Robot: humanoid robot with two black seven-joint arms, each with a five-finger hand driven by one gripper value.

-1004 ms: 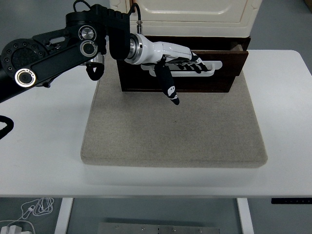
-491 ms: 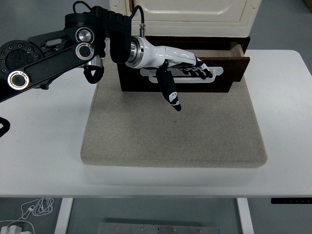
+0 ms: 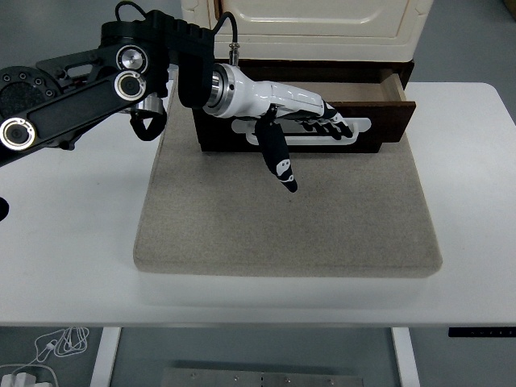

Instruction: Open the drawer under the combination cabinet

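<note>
A cream combination cabinet (image 3: 314, 20) stands at the back of the table on a dark brown base. Its drawer (image 3: 390, 133) has a dark brown front with a white handle (image 3: 360, 126) and stands partly pulled out, with a strip of its inside showing at the top right. My left hand (image 3: 318, 121), white with black fingertips, reaches in from the left. Its fingers are curled into the handle slot, and its thumb (image 3: 279, 161) points down in front of the drawer. The right arm is out of view.
The cabinet sits at the far edge of a grey felt mat (image 3: 290, 226) on the white table (image 3: 64, 242). My black left arm (image 3: 89, 89) crosses the table's back left. Cables (image 3: 48, 351) lie on the floor below the near edge.
The drawer has slid out further toward the near edge, pulled by my left hand. The hand has shifted slightly right and forward with the handle.
</note>
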